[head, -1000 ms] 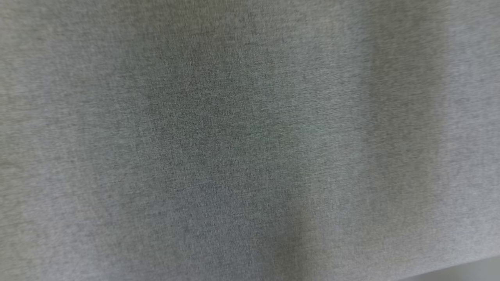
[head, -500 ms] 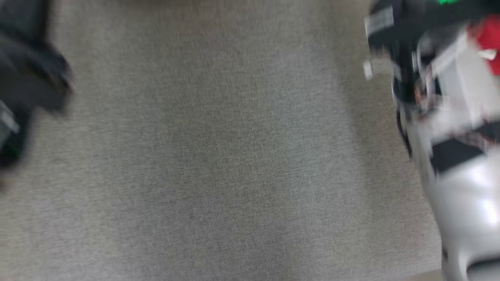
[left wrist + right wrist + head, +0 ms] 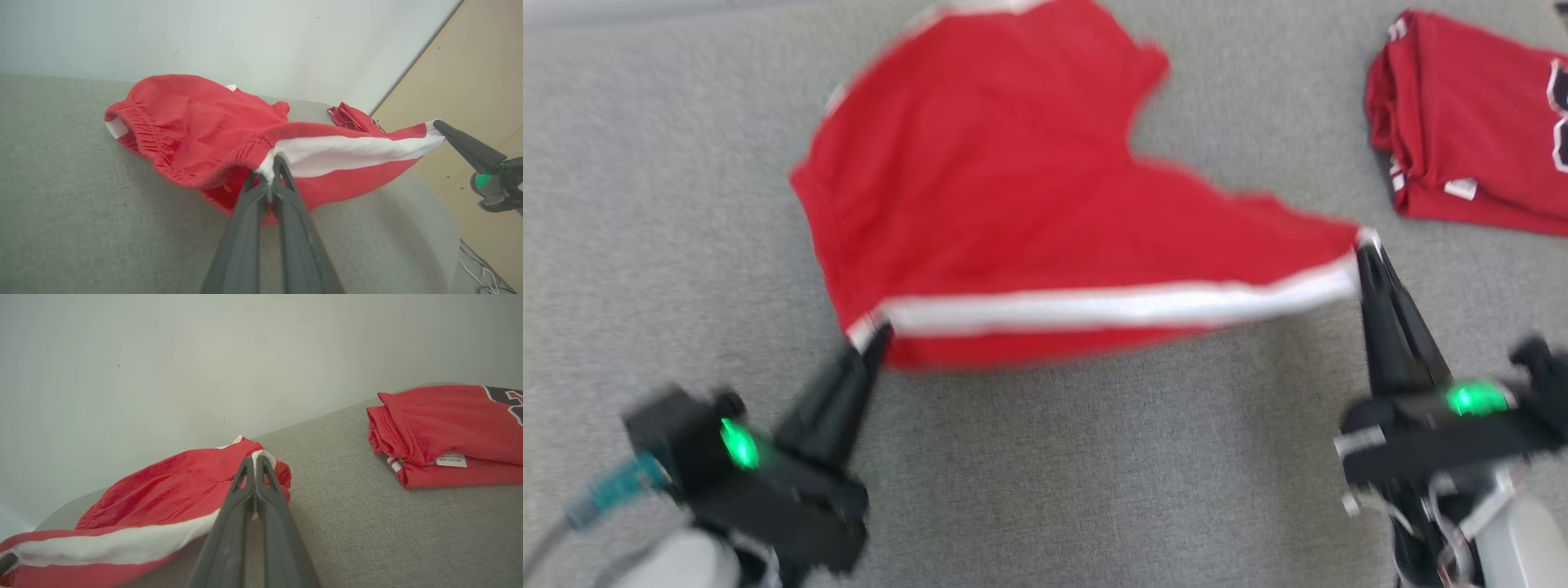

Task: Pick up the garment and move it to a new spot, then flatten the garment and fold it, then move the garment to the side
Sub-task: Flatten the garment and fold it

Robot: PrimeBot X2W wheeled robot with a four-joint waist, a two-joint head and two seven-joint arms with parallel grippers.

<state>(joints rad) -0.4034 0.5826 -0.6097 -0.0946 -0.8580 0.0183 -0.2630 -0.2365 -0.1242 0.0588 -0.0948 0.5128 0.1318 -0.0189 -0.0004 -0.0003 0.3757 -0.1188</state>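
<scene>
The head camera has swung. A second ago it looked at plain grey cloth, and half a second ago at a blur with the arms at its edges. Since the whole picture shifted, that is the head moving, not the things. It now takes in the garment (image 3: 1013, 188), red shorts with a white side stripe, and both arms. The left pincer (image 3: 874, 335) is pressed together on the waistband end of the stripe, and the right pincer (image 3: 1364, 243) is pinching the hem end. The striped edge hangs taut between them, raised off the bench (image 3: 1094, 457), while the rest of the cloth trails down onto the grey cover on the far side. I judge that the pick-up is done and that the carry or lay-out is under way; the flattening and the fold remain. There is no box, basket or tray here. A second folded red garment (image 3: 1470, 122) lies straight on the bench beyond the right pincer, well apart from the shorts, likely marking the side where finished pieces go.
</scene>
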